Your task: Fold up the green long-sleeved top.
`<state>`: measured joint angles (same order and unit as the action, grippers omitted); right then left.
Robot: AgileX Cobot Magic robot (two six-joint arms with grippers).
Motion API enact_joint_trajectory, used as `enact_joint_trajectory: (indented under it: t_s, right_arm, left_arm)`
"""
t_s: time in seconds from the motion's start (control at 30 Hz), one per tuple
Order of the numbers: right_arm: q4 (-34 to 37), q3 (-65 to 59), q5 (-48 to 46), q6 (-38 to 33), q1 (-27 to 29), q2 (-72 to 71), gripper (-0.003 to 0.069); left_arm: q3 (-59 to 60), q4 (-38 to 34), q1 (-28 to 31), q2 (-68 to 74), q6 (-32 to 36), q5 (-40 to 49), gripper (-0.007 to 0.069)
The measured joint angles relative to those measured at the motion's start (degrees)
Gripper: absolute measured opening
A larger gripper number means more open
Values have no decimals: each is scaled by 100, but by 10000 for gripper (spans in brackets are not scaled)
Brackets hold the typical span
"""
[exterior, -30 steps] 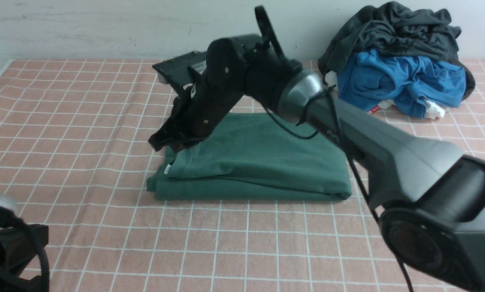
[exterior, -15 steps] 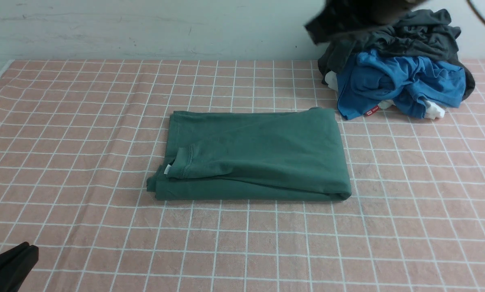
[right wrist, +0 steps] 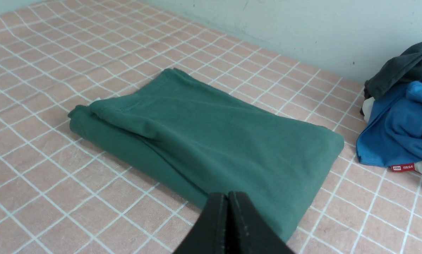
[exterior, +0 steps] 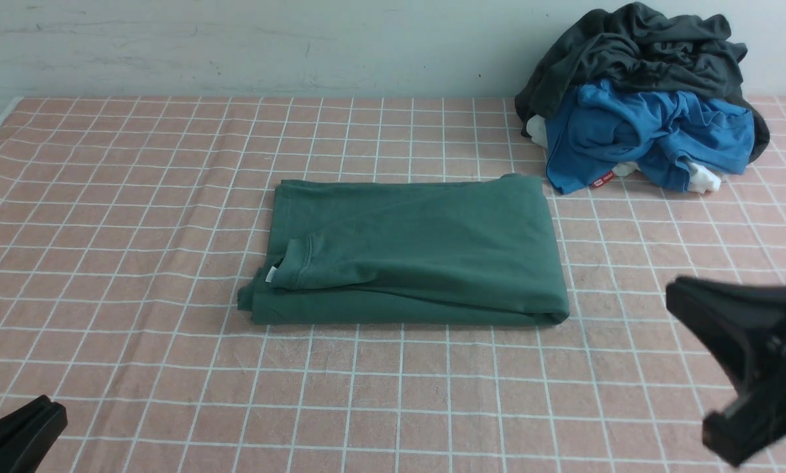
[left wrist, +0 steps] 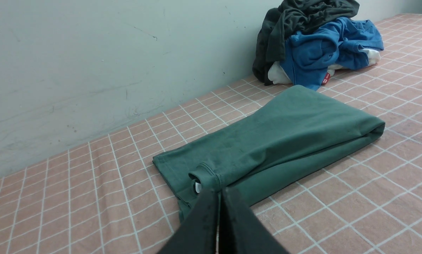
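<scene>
i have both left gripper (left wrist: 219, 197) and right gripper (right wrist: 228, 201) clenched on nothing, clear of the green top (exterior: 419, 249), probably because its folding is finished.

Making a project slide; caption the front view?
Green top folded into a compact bundle on the checked cloth, beside a heap of clothes.

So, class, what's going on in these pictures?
Nobody is handling anything just now: the robot's left gripper and right gripper are both shut and empty. The green top lies folded into a rough rectangle on the checked cloth, and a heap of other clothes sits behind it to the right.
</scene>
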<state>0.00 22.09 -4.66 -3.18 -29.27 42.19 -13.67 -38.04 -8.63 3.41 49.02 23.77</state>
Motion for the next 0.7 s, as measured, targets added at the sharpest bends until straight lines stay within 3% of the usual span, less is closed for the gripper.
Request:
enact_joint_trajectory:
  t_s: [0.1,0.33,0.63,0.7]
  right_arm:
    - [0,-1203,1345,17,0,-810,-13]
    - [0,-2345,2554,120,0,-1771,-13]
    - [0,-2353,1420,130,-50,-2301,-13]
    - [0,-2353,466,130,424,-3009,-13]
  left_arm:
    - [0,0,0,0,0,0,-3]
    - [0,0,0,0,0,0,-3]
    - [0,-11,0,0,0,0,-3]
    - [0,-56,0,0,-5,0,-3]
